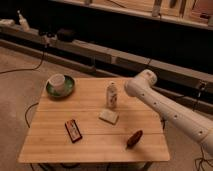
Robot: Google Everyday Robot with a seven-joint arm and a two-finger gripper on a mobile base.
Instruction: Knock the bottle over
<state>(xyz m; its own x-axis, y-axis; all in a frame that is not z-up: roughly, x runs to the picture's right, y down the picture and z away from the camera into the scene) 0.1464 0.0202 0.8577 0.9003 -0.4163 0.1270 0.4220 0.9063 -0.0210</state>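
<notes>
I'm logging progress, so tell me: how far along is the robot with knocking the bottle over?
Done: only the approach. The bottle stands upright on the wooden table.
In hand: the arm's rounded end, where the gripper sits, is just right of the bottle at about its height, with no clear contact.
Left: the knock itself, probably a sideways push to the bottle until it topples.

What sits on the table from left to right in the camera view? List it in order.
Bowl on its plate → bottle → brown oblong thing. Packet and white block overlap neighbours, so omitted. The tool itself is not visible; the arm's rounded end sits just right of the bottle.
</notes>
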